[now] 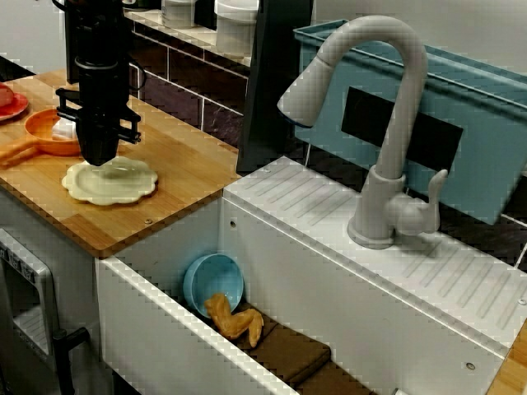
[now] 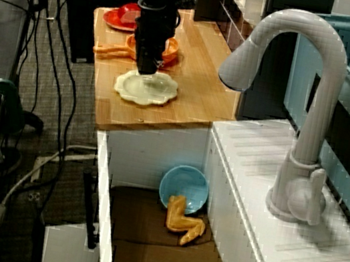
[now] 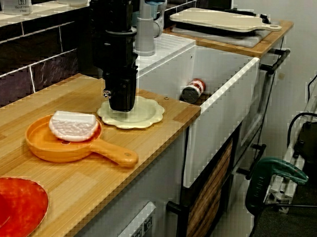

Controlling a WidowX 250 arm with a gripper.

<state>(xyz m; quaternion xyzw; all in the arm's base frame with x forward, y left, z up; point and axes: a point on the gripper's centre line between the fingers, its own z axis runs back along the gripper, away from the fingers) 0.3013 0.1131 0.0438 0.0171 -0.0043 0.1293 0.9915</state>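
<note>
On wood ctr by white sink: pincer over cream plate, finger spread unclear.

A wooden counter runs along a dark tiled wall and ends against a white sink. Three dishes lie directly on its boards in a row. A scalloped cream plate is nearest the sink. An orange pan sits just beside it, handle toward the front edge. A red plate is at the far end.
</note>
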